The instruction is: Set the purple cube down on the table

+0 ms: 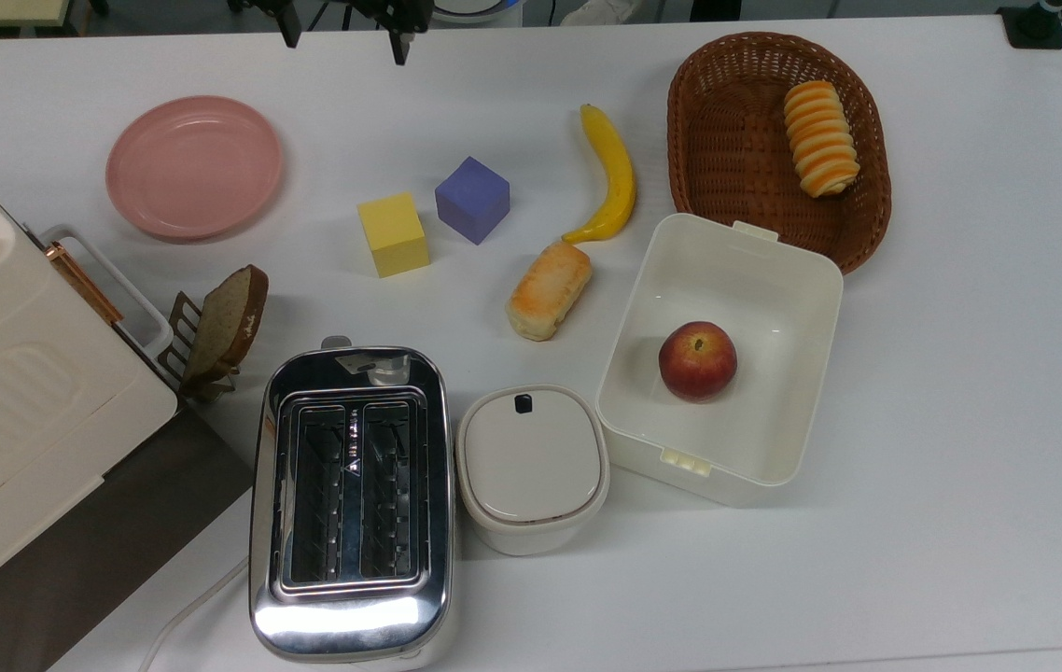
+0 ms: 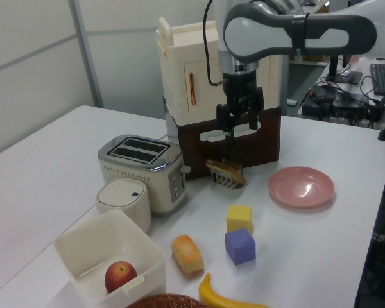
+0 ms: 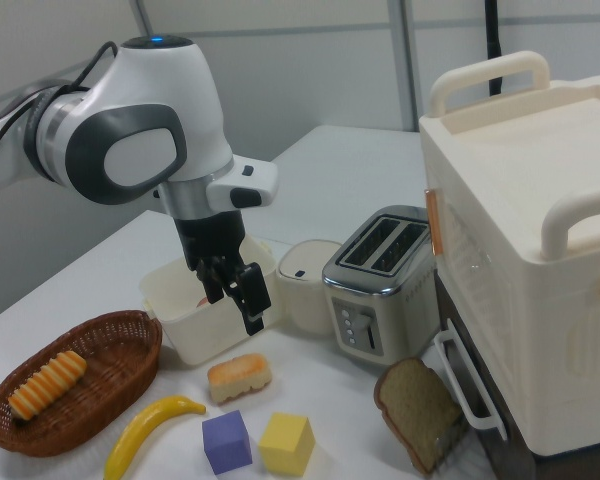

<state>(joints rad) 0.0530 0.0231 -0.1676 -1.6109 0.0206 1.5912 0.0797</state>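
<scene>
The purple cube [image 1: 472,199] rests flat on the white table [image 1: 960,373], just right of the yellow cube [image 1: 393,233] in the top view, with a small gap between them. It also sits in front of the yellow cube [image 2: 239,218] as the purple cube [image 2: 240,246] in the left view, and low in the right view as the purple cube [image 3: 227,441]. My gripper [image 1: 343,28] is open and empty at the top view's upper edge. The gripper [image 2: 239,122] hangs high above the table, well clear of both cubes, and the gripper [image 3: 240,297] points down.
A pink plate [image 1: 194,166] lies at the top view's left and a banana [image 1: 613,177] right of the cubes. A bread roll [image 1: 549,289], a white box [image 1: 802,280] holding an apple [image 1: 697,360], a wicker basket [image 1: 736,140], a toaster [image 1: 350,495] and a lidded pot [image 1: 532,467] stand around.
</scene>
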